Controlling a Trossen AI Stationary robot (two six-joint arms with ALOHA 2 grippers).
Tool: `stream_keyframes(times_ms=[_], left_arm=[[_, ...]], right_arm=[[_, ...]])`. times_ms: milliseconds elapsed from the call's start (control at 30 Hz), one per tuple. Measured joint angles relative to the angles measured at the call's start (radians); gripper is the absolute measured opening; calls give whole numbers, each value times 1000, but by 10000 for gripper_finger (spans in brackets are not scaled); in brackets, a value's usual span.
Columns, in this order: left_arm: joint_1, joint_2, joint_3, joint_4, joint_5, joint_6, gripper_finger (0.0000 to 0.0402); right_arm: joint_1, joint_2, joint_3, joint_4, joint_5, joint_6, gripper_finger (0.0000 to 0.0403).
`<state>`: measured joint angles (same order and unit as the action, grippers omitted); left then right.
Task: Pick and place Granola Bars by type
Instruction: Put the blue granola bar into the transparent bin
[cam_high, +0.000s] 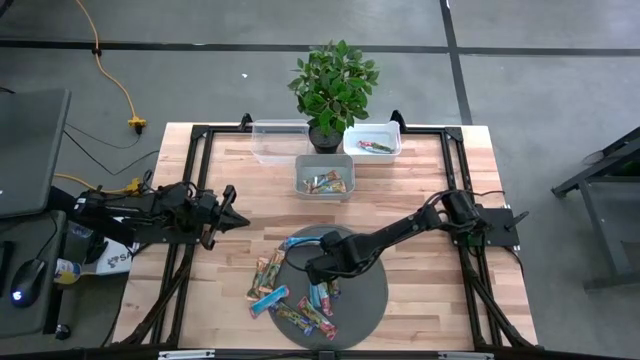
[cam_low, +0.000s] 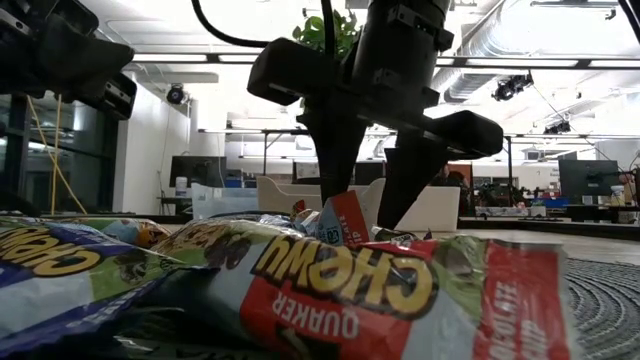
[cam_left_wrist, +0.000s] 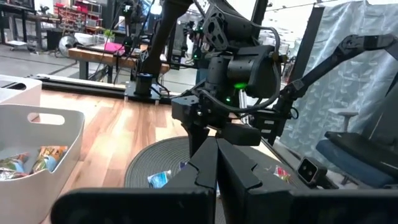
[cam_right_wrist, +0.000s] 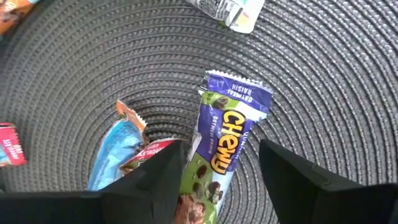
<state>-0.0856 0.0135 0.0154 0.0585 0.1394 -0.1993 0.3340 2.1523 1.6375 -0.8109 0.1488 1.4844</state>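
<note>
Several granola bars (cam_high: 290, 300) lie in a loose heap on the left part of a round dark woven mat (cam_high: 362, 290) and just off it. My right gripper (cam_high: 314, 268) is low over the mat, fingers pointing down and open. In the right wrist view the gripper (cam_right_wrist: 221, 149) has one finger on each side of a blue-purple bar (cam_right_wrist: 227, 140) that lies flat on the mat, with a pale blue bar (cam_right_wrist: 115, 152) and a red one (cam_right_wrist: 149, 152) beside it. My left gripper (cam_high: 230, 205) is shut and empty, above the table's left side.
A clear bin (cam_high: 280, 140) and a white bin (cam_high: 372, 140) holding bars stand at the far edge, on either side of a potted plant (cam_high: 333, 85). A third bin (cam_high: 325, 175) with bars stands in front of the plant. Bare wood lies right of the mat.
</note>
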Motion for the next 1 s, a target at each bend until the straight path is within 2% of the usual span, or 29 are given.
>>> stream_keyframes(times_ms=[200, 367, 533, 867, 1000], left_arm=[[0, 0, 0, 1, -2, 0, 1], [0, 0, 0, 2, -92, -31, 1], [0, 0, 0, 2, -123, -76, 1], [0, 0, 0, 4, -132, -102, 1], [0, 0, 0, 4, -132, -97, 1]], right_arm=[[0, 9, 0, 3, -2, -7, 195], [-6, 10, 0, 4, 2, -17, 195], [-14, 10, 0, 4, 5, -23, 195], [-20, 10, 0, 4, 4, -29, 195], [-20, 11, -50, 82, -20, -18, 195]])
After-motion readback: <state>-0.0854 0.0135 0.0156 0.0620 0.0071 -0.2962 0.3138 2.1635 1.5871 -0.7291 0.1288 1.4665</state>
